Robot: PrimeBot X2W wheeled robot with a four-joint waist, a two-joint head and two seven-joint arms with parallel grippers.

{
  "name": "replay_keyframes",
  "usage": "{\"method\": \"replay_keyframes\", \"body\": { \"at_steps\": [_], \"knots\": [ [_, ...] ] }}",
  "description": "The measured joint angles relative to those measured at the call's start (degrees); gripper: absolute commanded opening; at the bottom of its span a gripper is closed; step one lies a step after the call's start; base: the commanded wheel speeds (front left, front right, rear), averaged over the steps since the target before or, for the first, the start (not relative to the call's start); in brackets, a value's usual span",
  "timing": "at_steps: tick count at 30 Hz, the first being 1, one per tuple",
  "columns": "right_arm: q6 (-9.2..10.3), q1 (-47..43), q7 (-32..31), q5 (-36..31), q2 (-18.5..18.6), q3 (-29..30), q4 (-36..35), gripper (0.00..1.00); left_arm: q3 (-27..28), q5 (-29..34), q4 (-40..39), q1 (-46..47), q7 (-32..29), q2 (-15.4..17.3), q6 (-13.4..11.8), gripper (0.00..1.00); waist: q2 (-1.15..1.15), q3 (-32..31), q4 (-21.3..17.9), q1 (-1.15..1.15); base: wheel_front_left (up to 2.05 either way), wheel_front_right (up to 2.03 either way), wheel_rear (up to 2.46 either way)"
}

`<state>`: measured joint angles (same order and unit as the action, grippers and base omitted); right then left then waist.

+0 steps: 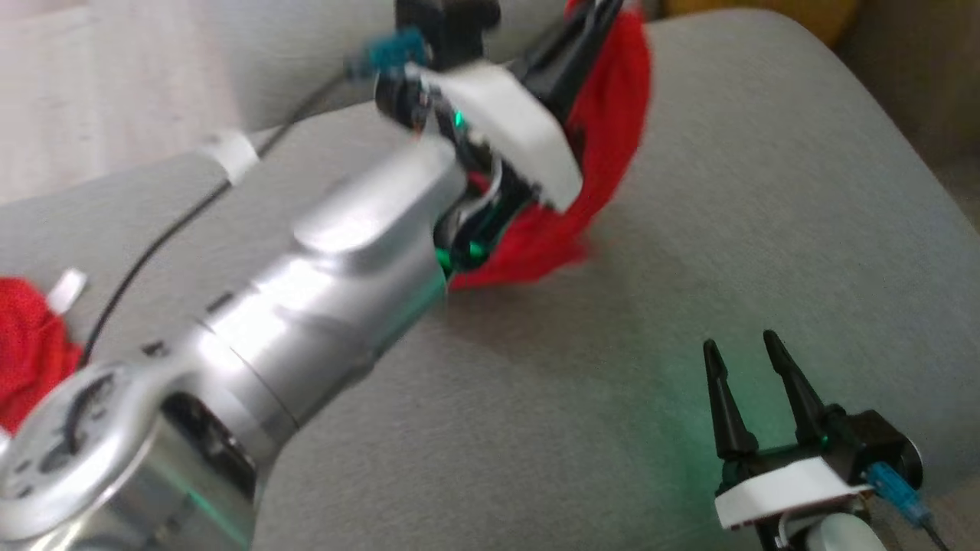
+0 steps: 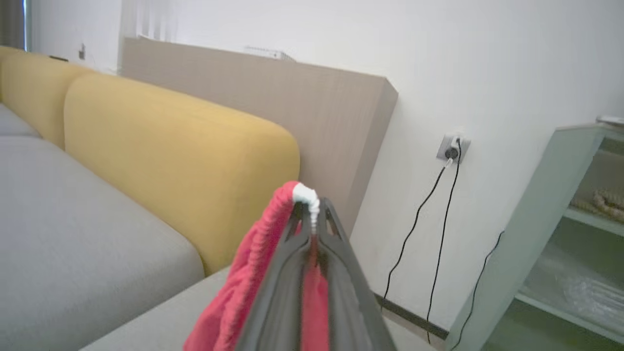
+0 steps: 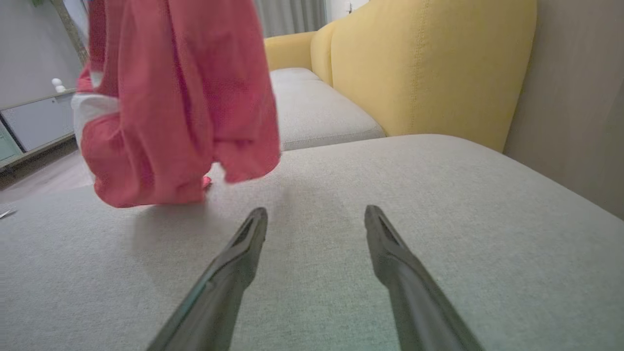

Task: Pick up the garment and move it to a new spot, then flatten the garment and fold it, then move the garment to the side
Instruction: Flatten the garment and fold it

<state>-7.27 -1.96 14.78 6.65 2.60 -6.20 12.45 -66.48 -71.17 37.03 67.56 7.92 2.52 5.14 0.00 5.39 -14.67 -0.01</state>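
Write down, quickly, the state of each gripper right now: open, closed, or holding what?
Left gripper: closed, holding the red garment.
Right gripper: open, holding nothing.

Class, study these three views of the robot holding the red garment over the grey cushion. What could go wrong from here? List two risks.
1. The left gripper is shut on just the edge of the red garment, by its white trim; the cloth may slip free when carried.
2. The garment hangs bunched low over the grey cushion; it may drag and land crumpled, making flattening harder. The right gripper stands open and apart, giving no support.
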Motion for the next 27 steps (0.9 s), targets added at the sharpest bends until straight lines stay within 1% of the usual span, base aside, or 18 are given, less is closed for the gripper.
{"method": "replay_keyframes", "body": {
  "at_steps": [2,3,6,8,13,16,19,22,24,27],
  "knots": [
    [0.00,-0.22,0.00,0.00,0.00,0.31,-0.01,1.00,0.58,-0.58,-1.76,1.08,0.14,1.10,0.44,0.00,0.00,-0.89,1.82,0.00,0.00,0.00,0.00],
    [0.00,-0.21,0.00,0.00,0.00,0.52,-0.10,1.00,0.54,-0.63,-2.65,1.02,-0.13,2.14,0.43,0.00,0.00,-1.29,2.75,0.00,0.00,0.00,0.00],
    [0.00,-0.31,0.00,0.00,0.00,1.03,-0.67,1.00,0.01,-0.89,-5.04,-1.48,-1.44,7.45,-0.20,0.00,0.00,-2.22,5.69,0.00,0.00,0.00,0.00],
    [0.00,-0.73,0.00,0.00,0.00,1.41,-0.92,1.00,-0.83,-1.87,-6.83,-5.86,-2.83,11.46,-0.69,0.00,0.00,-2.53,7.71,0.00,0.00,0.00,0.00],
    [0.00,-1.07,0.00,-0.01,-0.01,2.96,-1.07,1.00,-4.00,-3.08,-11.00,-21.17,-3.04,20.84,-3.56,0.00,0.00,-2.22,12.43,0.01,0.00,0.00,0.00],
    [0.00,-0.86,0.00,0.34,-0.02,4.07,-0.90,1.00,-4.26,-3.66,-13.70,-26.54,-1.42,24.51,-5.21,0.00,0.00,-1.46,15.05,0.01,0.00,0.00,0.00],
    [0.00,0.86,0.00,1.03,-0.02,5.57,0.90,1.00,-4.24,-3.65,-16.46,-27.27,0.07,25.88,-6.14,0.00,0.00,-0.36,17.50,0.01,0.00,0.00,0.00],
    [0.00,5.84,0.00,1.00,0.71,5.57,6.02,1.00,-4.23,-3.63,-18.67,-27.27,0.79,25.95,-6.44,0.00,0.00,0.98,19.74,0.01,0.00,0.00,0.00],
    [0.00,10.59,-0.09,1.00,3.38,4.46,10.78,1.00,-4.24,-3.38,-19.22,-27.26,0.88,25.88,-6.68,0.00,0.00,1.95,21.16,0.01,0.00,0.00,0.00],
    [0.00,19.05,-3.71,2.24,9.04,2.34,16.92,1.00,-4.26,-2.74,-19.70,-26.91,1.16,25.46,-6.71,0.00,0.00,3.66,23.01,0.02,0.00,0.00,0.00]
  ]
}}
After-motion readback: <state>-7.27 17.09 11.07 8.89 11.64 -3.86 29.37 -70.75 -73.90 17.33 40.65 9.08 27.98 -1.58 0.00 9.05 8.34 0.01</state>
